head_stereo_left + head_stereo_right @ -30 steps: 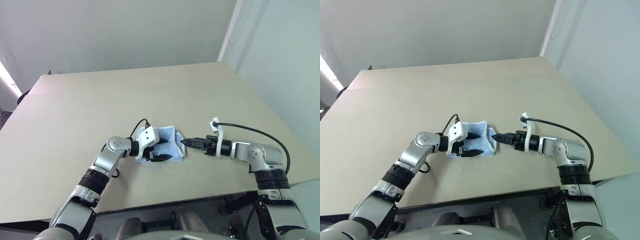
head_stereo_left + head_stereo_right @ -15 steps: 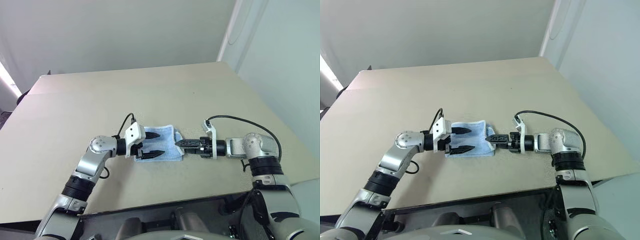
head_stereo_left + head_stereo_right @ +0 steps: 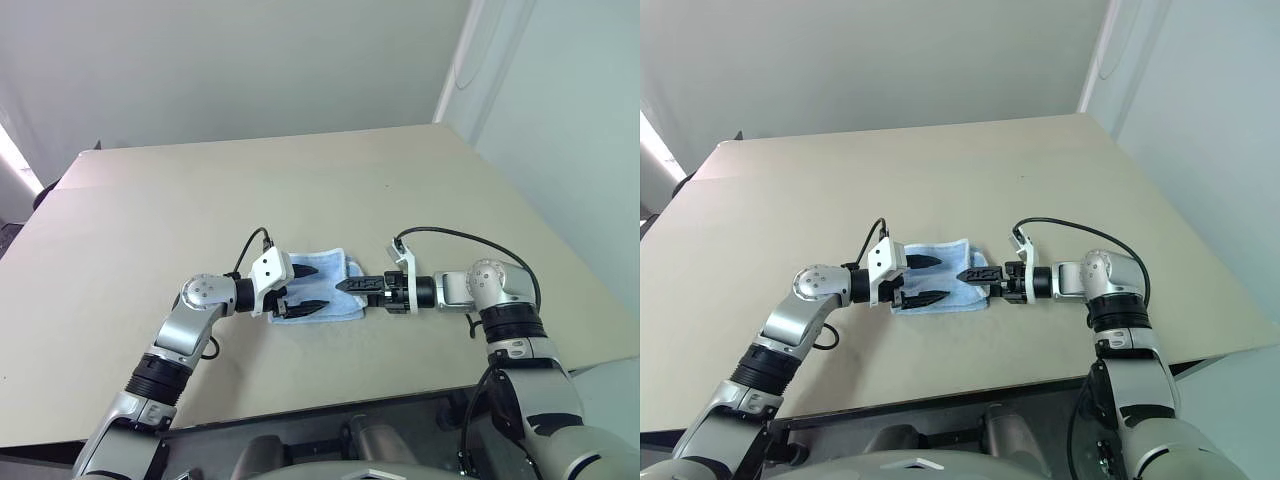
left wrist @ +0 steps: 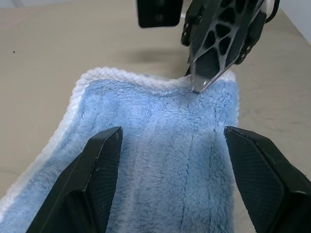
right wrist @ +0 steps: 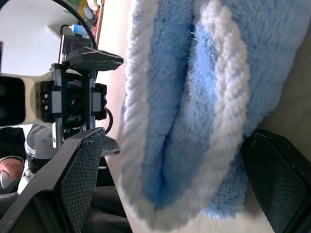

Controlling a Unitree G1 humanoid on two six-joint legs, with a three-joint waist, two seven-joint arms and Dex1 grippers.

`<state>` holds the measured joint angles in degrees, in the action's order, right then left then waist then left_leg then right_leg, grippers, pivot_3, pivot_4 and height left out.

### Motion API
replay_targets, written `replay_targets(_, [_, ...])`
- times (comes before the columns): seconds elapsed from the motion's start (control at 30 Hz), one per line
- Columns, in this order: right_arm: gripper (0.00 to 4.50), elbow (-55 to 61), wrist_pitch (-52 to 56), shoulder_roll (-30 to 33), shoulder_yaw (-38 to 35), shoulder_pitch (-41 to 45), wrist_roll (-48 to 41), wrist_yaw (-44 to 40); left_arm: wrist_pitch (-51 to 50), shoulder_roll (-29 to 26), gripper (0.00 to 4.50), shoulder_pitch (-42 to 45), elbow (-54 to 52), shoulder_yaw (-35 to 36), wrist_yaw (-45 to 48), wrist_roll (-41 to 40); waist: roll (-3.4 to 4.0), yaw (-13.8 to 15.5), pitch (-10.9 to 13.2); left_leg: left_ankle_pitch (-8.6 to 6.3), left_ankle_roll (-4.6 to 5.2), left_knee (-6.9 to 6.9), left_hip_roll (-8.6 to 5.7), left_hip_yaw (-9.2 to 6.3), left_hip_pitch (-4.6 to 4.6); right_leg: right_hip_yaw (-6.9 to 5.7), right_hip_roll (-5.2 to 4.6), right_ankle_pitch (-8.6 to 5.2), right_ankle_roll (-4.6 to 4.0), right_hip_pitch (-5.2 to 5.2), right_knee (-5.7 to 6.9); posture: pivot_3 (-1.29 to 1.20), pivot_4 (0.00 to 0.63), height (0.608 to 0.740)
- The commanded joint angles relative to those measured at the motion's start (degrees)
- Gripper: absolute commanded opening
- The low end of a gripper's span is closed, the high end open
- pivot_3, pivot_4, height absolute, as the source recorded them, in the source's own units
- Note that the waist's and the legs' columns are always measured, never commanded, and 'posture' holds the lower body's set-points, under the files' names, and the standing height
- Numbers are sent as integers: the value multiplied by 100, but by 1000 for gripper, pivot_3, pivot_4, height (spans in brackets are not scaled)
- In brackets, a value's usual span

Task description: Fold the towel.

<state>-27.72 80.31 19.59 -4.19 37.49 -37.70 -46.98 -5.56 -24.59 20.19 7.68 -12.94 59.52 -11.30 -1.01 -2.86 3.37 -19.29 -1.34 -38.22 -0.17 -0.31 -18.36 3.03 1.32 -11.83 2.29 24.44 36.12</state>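
The towel is a light blue folded cloth with white edging, lying flat on the table near its front middle. My left gripper is open over the towel's left half, one finger on each side of the blue pile. My right gripper points left at the towel's right edge. In the right wrist view it is open, and the towel's thick folded edge lies between its fingers. The two grippers face each other tip to tip, a short way apart.
The beige table stretches far back to a grey wall. Its front edge runs just below my arms, and its right edge slants away on the right. A black cable loops over my right wrist.
My right gripper has moved left and rolled, and its fingers now straddle the towel's right edge. My left gripper drew back a little to the left, then stayed still.
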Motion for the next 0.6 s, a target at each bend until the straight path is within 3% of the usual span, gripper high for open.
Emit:
replay_targets(0.03, [4500, -179, -75, -129, 149, 216, 93, 12, 85, -22, 3518, 81, -138, 46, -61, 50, 0, -34, 0, 0, 0, 0, 0, 0, 0, 0, 0, 0, 0, 0, 0, 0, 0, 740])
replay_targets(0.13, [4500, -286, -86, -223, 178, 255, 112, 10, 114, -42, 3518, 87, -109, 41, -99, 115, -3, -114, -5, 0, 0, 0, 1, -2, 2, 1, -1, 1, 1, -1, 1, 0, 0, 740])
replay_targets(0.27, [3588, -478, 228, -303, 64, 337, -4, -18, 76, -75, 3574, 46, -164, 95, -117, 84, -2, -132, -7, 0, 0, 0, 3, -4, 3, 3, 0, 2, 2, 0, 2, 0, 0, 740])
replay_targets(0.6, [38, -579, 875, -502, -326, 423, -201, 11, -184, -282, 3574, -14, -126, 440, -254, -92, -2, -125, -6, 0, 0, 1, 6, -5, -1, 2, -4, 2, 4, 2, 0, 0, 0, 740])
